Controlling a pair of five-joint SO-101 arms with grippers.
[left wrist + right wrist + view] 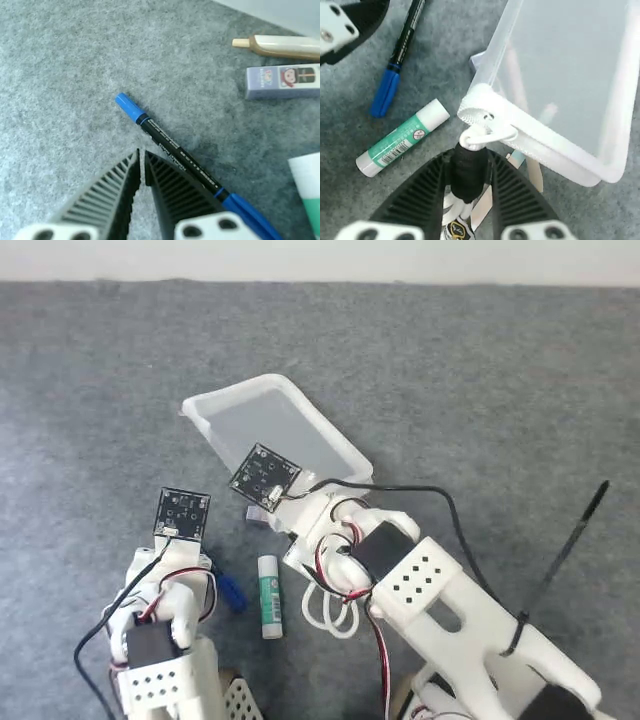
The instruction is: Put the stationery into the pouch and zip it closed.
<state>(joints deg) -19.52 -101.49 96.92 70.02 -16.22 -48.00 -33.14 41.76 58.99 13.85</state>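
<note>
Gripping a dark object (467,172), right fingers (422,197) hide its length.

We look down on the bench (500,360) from high up, behind the left arm (160,660) and the right arm (440,600), facing forward to a pale wall (320,260) at the far edge. Our left wrist camera sits close over the bench, looking steeply down past its own end effector (141,159). Our right wrist camera is higher than the left one, and faces down past its end effector (467,157) onto the rim of the pouch (560,65). All three views share the pen (230,592) and the glue stick (269,595). The high and right wrist views also share the pouch.
</note>
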